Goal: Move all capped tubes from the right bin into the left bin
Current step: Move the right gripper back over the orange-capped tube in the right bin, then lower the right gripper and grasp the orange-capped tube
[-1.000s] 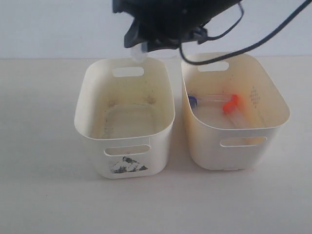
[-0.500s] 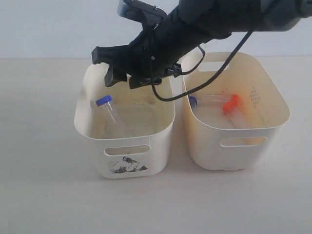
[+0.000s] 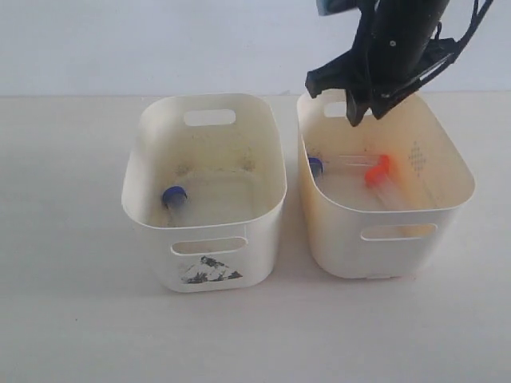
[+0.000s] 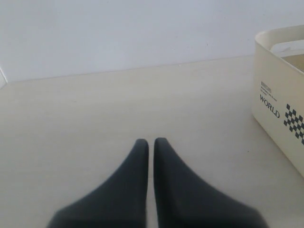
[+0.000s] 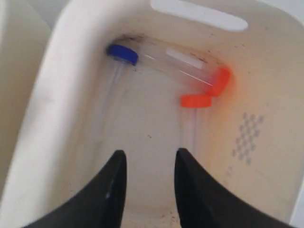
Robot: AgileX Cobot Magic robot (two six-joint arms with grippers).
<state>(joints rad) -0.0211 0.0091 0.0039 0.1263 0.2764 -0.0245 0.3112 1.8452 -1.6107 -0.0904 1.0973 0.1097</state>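
The whitish left bin (image 3: 259, 239), with a torn sticker on its front, holds one blue-capped tube (image 3: 174, 196) lying at its front left. The cream right bin (image 3: 383, 255) holds three tubes. There, a blue cap (image 5: 122, 53) sits in a far corner. An orange-capped tube (image 5: 219, 80) lies along the far wall. A second orange cap (image 5: 196, 100) is just in front of it. My right gripper (image 5: 150, 153) hangs open and empty above this bin's floor, near its back rim in the exterior view (image 3: 363, 116). My left gripper (image 4: 151, 141) is shut over bare table, outside the exterior view.
The left wrist view shows a bin wall (image 4: 278, 85) with a black-and-white checkered label off to one side. The two bins stand side by side with a narrow gap between them. A black cable (image 3: 471, 24) trails from the right arm.
The right arm has swung from over the left bin back to above the right bin. The blue-capped tube it let go of now lies on the left bin's floor.
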